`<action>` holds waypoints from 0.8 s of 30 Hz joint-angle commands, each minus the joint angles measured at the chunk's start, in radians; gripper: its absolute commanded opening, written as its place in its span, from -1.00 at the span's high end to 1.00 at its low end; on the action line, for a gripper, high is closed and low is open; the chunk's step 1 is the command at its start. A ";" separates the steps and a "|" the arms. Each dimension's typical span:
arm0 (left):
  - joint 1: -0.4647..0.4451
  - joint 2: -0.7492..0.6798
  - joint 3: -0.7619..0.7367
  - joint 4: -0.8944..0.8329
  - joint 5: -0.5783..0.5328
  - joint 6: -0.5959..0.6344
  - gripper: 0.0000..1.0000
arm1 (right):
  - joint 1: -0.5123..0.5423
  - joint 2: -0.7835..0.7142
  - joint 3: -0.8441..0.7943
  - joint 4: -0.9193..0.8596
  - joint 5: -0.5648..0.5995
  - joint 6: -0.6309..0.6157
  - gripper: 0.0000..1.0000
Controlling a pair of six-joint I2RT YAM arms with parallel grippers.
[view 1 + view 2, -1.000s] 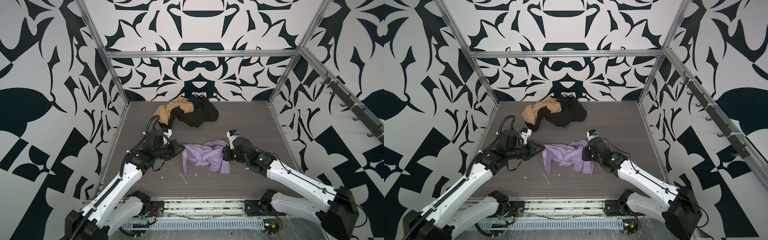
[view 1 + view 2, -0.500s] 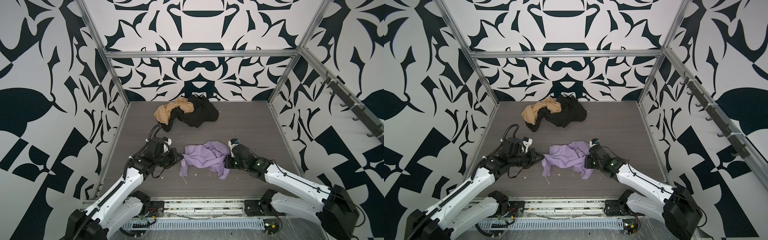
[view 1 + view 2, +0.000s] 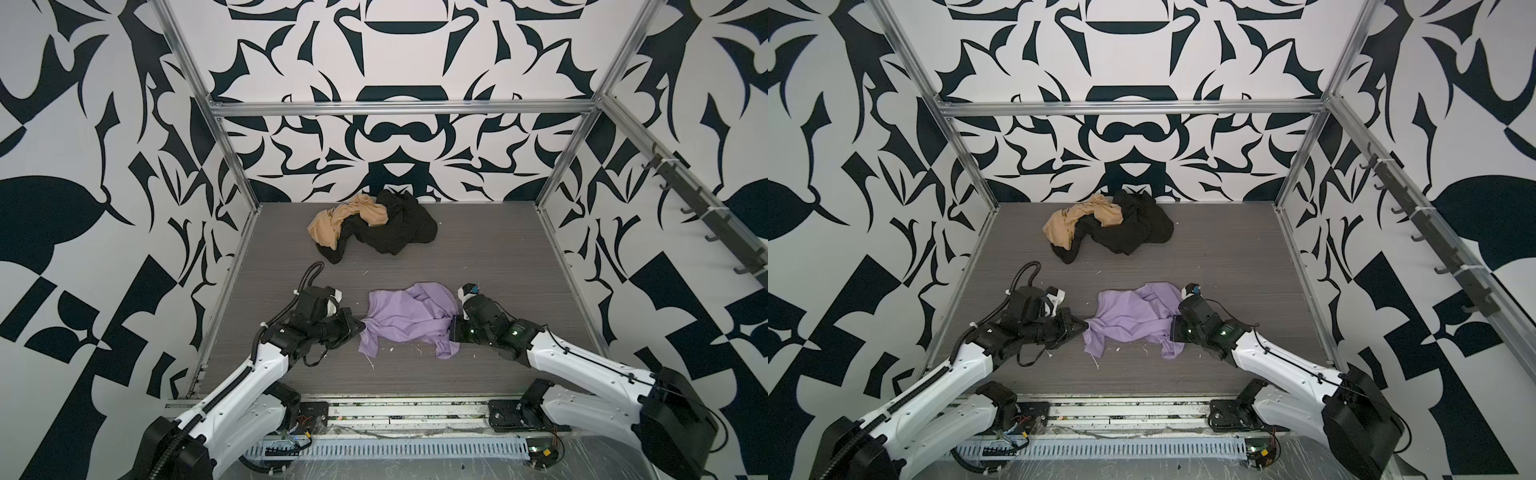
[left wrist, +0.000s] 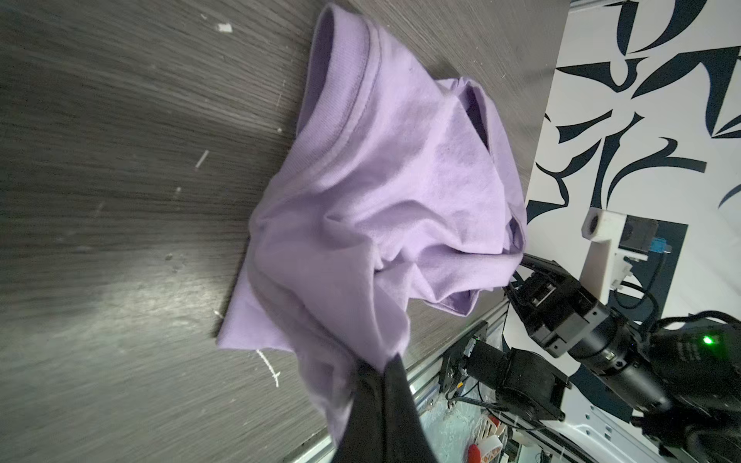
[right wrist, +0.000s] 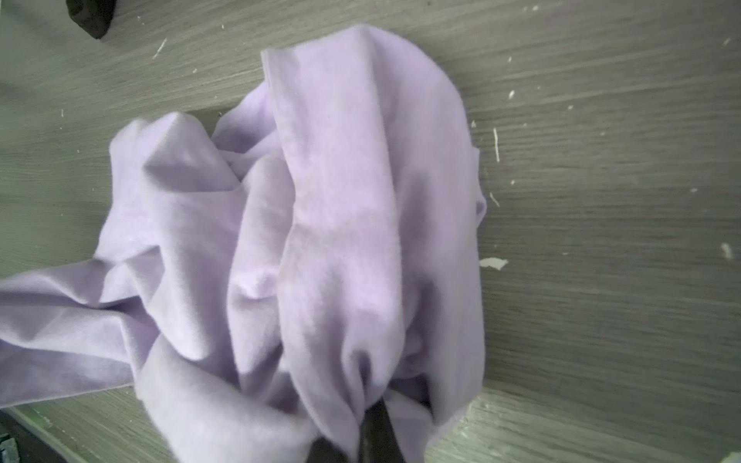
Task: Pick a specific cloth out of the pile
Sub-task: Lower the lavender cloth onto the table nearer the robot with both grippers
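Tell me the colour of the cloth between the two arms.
The cloth is plain light purple; the left wrist view shows it best.

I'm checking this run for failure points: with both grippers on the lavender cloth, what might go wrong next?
1. The left gripper pinches only a narrow edge of the cloth; a pull apart may slip it free.
2. The right gripper grips bunched folds, so the layers may stay tangled rather than spread.
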 commanded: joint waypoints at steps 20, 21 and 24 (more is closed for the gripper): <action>-0.019 -0.076 -0.172 0.023 0.008 -0.045 1.00 | 0.010 -0.087 -0.162 -0.048 0.002 0.099 1.00; -0.019 -0.072 -0.180 0.030 0.009 -0.045 1.00 | 0.010 -0.080 -0.166 -0.045 0.001 0.103 1.00; -0.021 -0.062 -0.195 0.051 0.010 -0.049 1.00 | 0.010 -0.063 -0.170 -0.045 0.004 0.103 1.00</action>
